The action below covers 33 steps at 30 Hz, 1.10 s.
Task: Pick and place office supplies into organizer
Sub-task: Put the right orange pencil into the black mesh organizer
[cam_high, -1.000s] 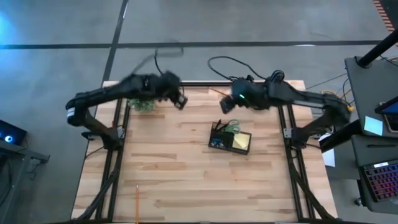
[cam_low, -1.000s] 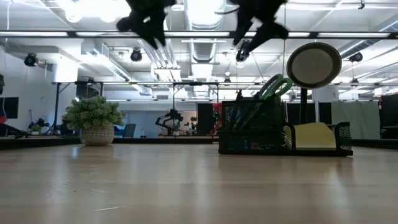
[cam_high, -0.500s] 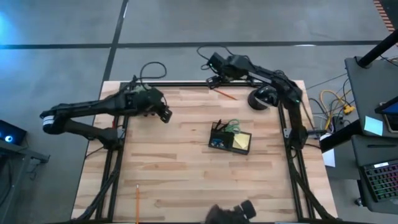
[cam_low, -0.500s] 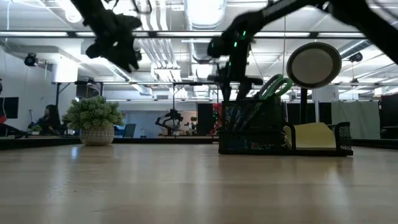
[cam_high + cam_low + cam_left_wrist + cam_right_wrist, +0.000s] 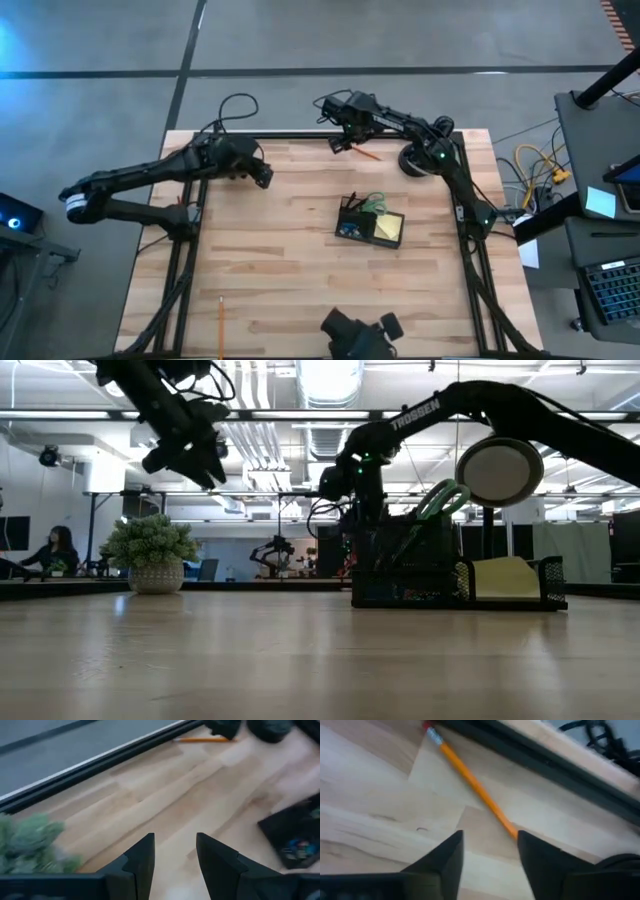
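Observation:
An orange pencil (image 5: 470, 780) lies flat on the wood by the table's far edge (image 5: 362, 152). My right gripper (image 5: 487, 855) points down over it, open. One finger stands on each side of the pencil's end that lies away from the eraser. I see no touch. The black organizer (image 5: 370, 222) stands mid-table with green-handled scissors (image 5: 440, 498) and a yellow pad (image 5: 388, 229) in it. My left gripper (image 5: 175, 855) is open and empty, held high over the table's far left (image 5: 262, 177). A second pencil (image 5: 220, 325) lies at the near edge.
A black round-headed lamp (image 5: 420, 160) stands at the far right, close beside my right arm. A green plant (image 5: 30, 840) sits under my left arm at the far left. A dark shape (image 5: 360, 335) shows at the near edge. Bare wood lies between the organizer and the left side.
My right gripper has swung out toward the table's far edge, sunk and tipped to point down over the pencil. My left gripper has drawn back toward the table's left and come down some.

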Motion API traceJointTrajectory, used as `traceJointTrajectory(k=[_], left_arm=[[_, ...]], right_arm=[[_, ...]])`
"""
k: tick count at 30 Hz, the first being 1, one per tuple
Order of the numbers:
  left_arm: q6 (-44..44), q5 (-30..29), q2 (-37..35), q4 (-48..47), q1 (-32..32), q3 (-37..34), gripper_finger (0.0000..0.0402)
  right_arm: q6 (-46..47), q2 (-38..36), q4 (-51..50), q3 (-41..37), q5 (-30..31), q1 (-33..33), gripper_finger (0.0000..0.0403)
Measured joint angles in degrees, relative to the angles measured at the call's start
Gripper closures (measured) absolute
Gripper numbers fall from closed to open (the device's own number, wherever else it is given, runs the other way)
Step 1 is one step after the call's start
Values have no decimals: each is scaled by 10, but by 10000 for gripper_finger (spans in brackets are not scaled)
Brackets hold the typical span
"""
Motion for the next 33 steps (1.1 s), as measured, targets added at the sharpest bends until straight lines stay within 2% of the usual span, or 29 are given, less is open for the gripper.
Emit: traceJointTrajectory(k=[4, 7, 10, 12, 15, 16, 17, 22, 24, 28, 33], left_arm=[[12, 33, 0, 34, 8, -1, 272], [13, 36, 2, 50, 10, -2, 272], [23, 41, 2, 63, 13, -2, 272], [39, 43, 2, 73, 15, -2, 272], [60, 57, 2, 83, 20, -1, 272], [61, 67, 2, 93, 23, -2, 272], [61, 71, 2, 100, 26, -3, 272], [60, 72, 12, 95, 35, -5, 272], [61, 73, 15, 96, 35, -5, 272], [71, 73, 26, 96, 36, -5, 272], [73, 73, 39, 98, 39, 0, 272]], right_arm=[[2, -1, -26, 17, -1, -13, 299], [-3, -5, -57, 43, 4, -17, 351], [-40, -9, -88, 73, 44, -13, 386], [-69, -22, -100, 67, 58, -12, 391], [-105, -27, -124, 67, -20, -27, 390], [-106, -26, -120, 67, -18, -29, 390], [-106, -26, -119, 66, 9, -30, 390], [-153, -49, -121, 71, 272, 7, 390], [-155, -66, -121, 71, 312, 23, 390], [-94, -106, -121, 71, 296, 58, 390], [0, -126, -120, 70, 207, 104, 390]])
